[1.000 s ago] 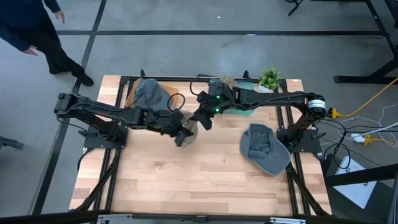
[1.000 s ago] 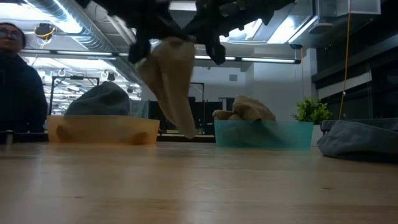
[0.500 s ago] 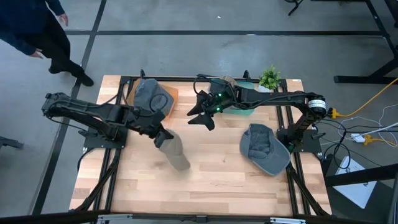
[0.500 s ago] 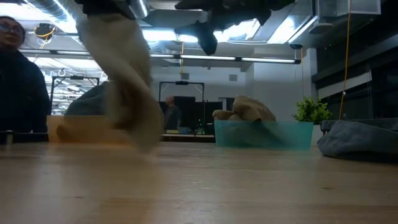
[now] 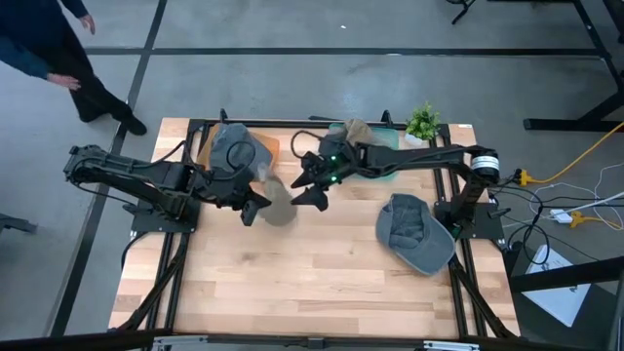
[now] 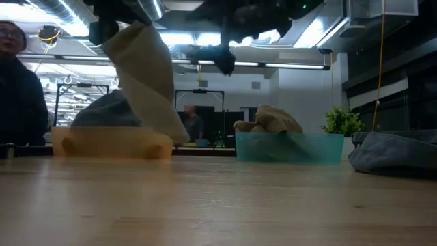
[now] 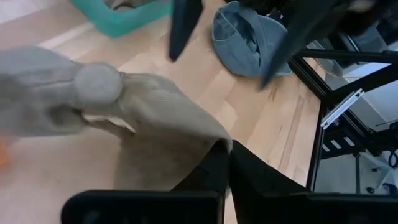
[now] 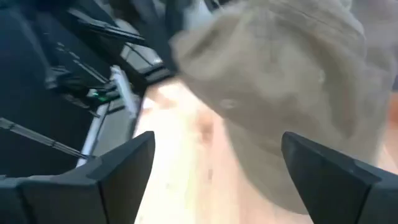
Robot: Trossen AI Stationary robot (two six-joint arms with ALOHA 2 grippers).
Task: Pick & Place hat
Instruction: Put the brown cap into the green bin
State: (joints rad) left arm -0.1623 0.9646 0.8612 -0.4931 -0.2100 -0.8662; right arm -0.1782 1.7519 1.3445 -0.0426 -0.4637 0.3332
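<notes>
Left gripper (image 5: pixel 255 207) pinches a beige hat (image 5: pixel 277 203), fingers pressed together on the fabric at one edge. Hat hangs clear of the table (image 5: pixel 322 273), drooping in a loose cone below the grip in the low view, so its weight pulls it long and it likely swings easily. It sits just right of the orange bin (image 5: pixel 263 149) at far left, which already holds a grey hat (image 5: pixel 234 146). Judgement: the beige hat is being brought to the right gripper for a handover.

Right gripper (image 5: pixel 308 187) hovers just right of the beige hat, jaws spread wide and empty. In the right wrist view the hat fills the space ahead of the fingers, close but apart as far as can be told.

Around: teal bin (image 5: pixel 382 156) at far centre with a tan hat (image 5: pixel 355 129) in it; small potted plant (image 5: pixel 422 122) beside it; blue-grey cap (image 5: pixel 413 232) lying on the table at right, near the right arm's base.

In the way: the right gripper crowds the hanging hat; the grey hat fills much of the orange bin. A person (image 5: pixel 54 54) stands on the floor beyond the far-left corner, well apart from the arms.
</notes>
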